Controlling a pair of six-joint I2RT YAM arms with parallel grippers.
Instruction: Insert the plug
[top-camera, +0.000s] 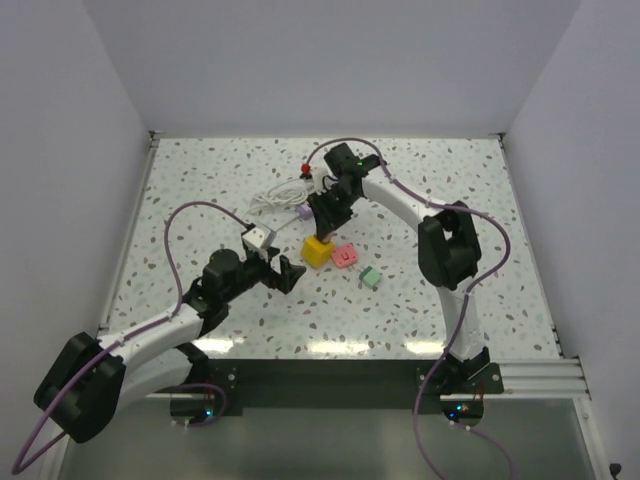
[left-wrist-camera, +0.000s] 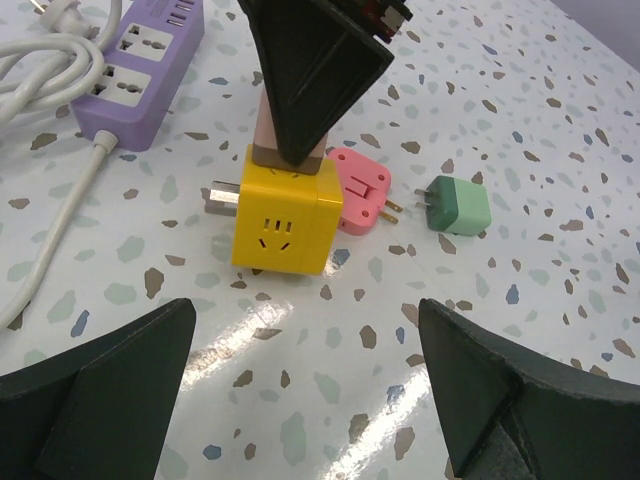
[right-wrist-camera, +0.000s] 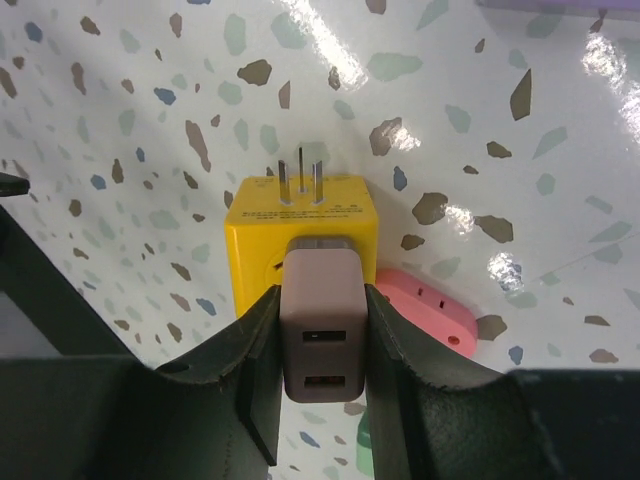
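My right gripper (right-wrist-camera: 322, 330) is shut on a mauve USB charger plug (right-wrist-camera: 322, 320), which stands on top of a yellow cube socket adapter (right-wrist-camera: 300, 215) on the table. The yellow cube (top-camera: 318, 251) lies mid-table with its metal prongs sticking out sideways. In the left wrist view the plug (left-wrist-camera: 285, 135) meets the cube's (left-wrist-camera: 285, 215) top face under the right gripper (left-wrist-camera: 315, 60). My left gripper (left-wrist-camera: 310, 390) is open and empty, just in front of the cube. In the top view it (top-camera: 278, 272) sits left of the cube.
A pink adapter (top-camera: 345, 257) lies touching the cube's right side and a green plug (top-camera: 370, 277) lies further right. A purple power strip (left-wrist-camera: 140, 75) with a coiled white cable (top-camera: 280, 195) lies behind. White walls enclose the table.
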